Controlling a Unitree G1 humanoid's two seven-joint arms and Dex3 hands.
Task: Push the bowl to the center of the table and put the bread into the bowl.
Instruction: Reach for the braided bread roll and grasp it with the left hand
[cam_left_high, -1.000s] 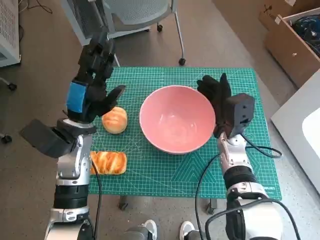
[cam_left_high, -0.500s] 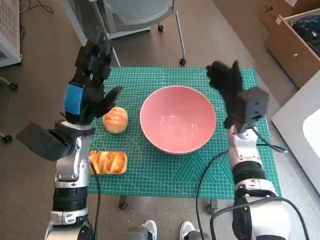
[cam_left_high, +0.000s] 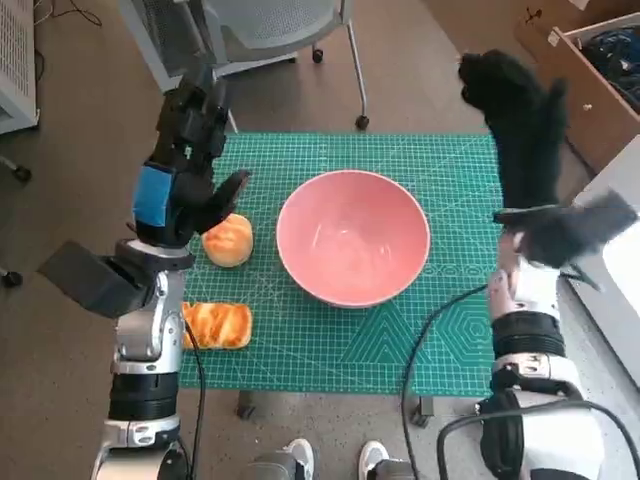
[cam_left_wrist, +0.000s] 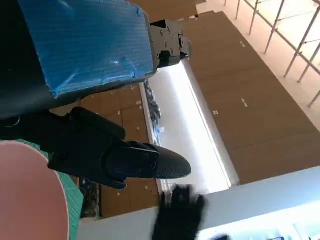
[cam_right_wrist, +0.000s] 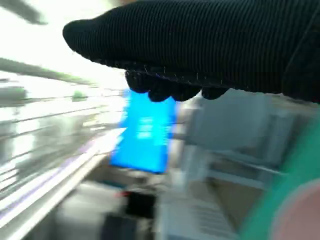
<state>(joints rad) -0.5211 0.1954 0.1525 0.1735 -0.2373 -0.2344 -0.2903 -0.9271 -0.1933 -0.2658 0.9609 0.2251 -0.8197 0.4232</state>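
Pink bowl (cam_left_high: 353, 236) at centre of the green-matted desk (cam_left_high: 440, 330), both hands raised.

Seen from the head: round bread (cam_left_high: 228, 240) just left of bowl, flat bread (cam_left_high: 216, 325) at lower left; left hand (cam_left_high: 180, 170) above, fingers spread, empty; right hand (cam_left_high: 520, 120) blurred upper right, fingers' state unclear. Wrist views: only a bowl edge.

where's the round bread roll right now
In the head view, the round bread roll lies on the green mat, left of the pink bowl, just beneath the raised left hand, with the flat glazed bread nearer the robot.
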